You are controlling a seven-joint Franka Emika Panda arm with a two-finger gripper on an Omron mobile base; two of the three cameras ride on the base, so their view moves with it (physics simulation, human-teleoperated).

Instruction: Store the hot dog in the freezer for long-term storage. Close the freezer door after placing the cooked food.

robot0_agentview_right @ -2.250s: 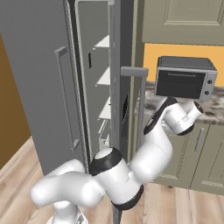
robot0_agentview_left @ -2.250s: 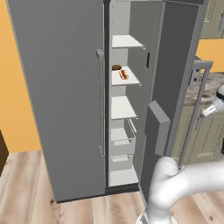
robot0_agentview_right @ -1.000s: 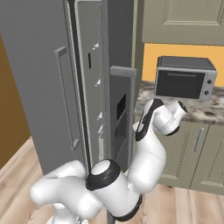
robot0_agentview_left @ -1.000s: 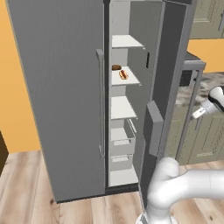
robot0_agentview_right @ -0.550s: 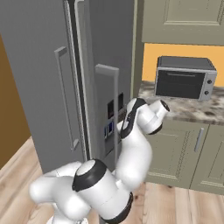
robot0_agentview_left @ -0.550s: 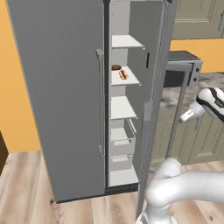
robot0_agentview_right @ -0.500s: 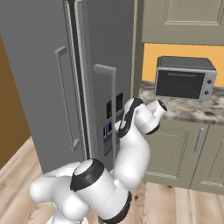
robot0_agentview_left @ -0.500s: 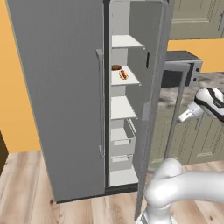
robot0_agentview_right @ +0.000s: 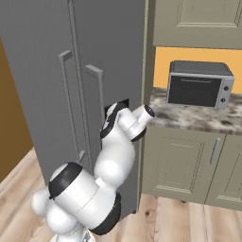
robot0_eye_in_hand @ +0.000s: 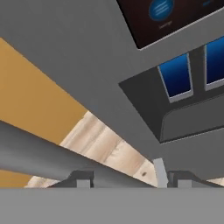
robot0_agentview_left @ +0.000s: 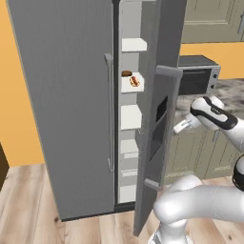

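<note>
The hot dog lies on a white shelf inside the narrow freezer of the grey fridge. The freezer door carries a black dispenser recess and stands part-way open, edge toward me. My gripper is at the door's outer face, level with the recess. In the right base view the door looks almost shut, with my hand at the dispenser. In the hand view my gripper is open, nothing held, with the recess close ahead and the door's bar handle beside it.
A small brown item sits behind the hot dog. A grey-and-black countertop oven stands on the stone counter right of the fridge, above olive cabinets. The fridge's wide plain door is shut. Wooden floor lies in front.
The freezer door has swung further toward shut, and my hand has followed it to the left against its outer face. The hot dog has stayed on its shelf.
</note>
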